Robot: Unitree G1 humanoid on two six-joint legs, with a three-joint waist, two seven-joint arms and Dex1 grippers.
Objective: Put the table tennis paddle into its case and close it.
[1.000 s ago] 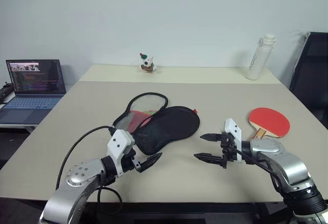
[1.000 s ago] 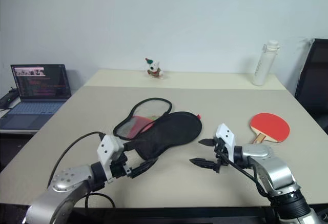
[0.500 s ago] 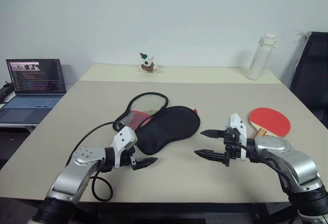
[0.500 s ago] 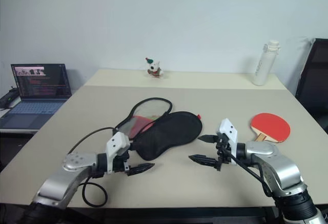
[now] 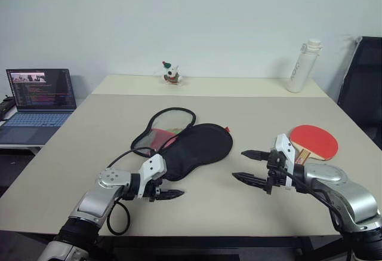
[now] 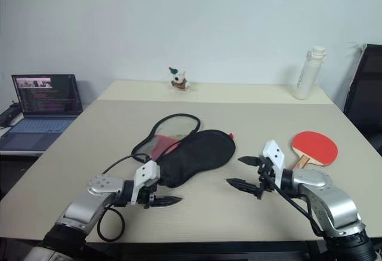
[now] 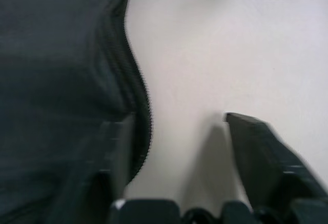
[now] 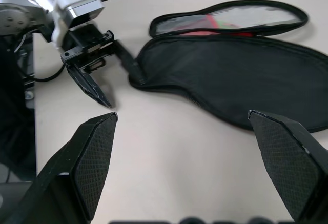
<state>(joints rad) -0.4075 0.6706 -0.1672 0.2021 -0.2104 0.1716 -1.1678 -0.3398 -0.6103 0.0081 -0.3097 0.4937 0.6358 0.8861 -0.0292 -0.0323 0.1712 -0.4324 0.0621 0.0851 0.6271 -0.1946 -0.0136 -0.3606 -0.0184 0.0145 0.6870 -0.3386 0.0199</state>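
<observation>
The case [image 5: 191, 147] lies unzipped mid-desk; the table tennis paddle [image 5: 314, 141] sits well apart at the right. The left hand [image 5: 169, 195], fingers apart, straddles the case's near edge, gripping nothing yet; a shallow pinch could drag the soft flap. The right hand [image 5: 253, 166] hangs spread, empty

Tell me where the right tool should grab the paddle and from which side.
Grip the table tennis paddle by its wooden handle, coming from the robot's near side. It lies flat, the red face pointing away and the handle angled toward the open right tool, beside it. The handle is narrow enough for the fingers to straddle; the flat blade probably is not.
</observation>
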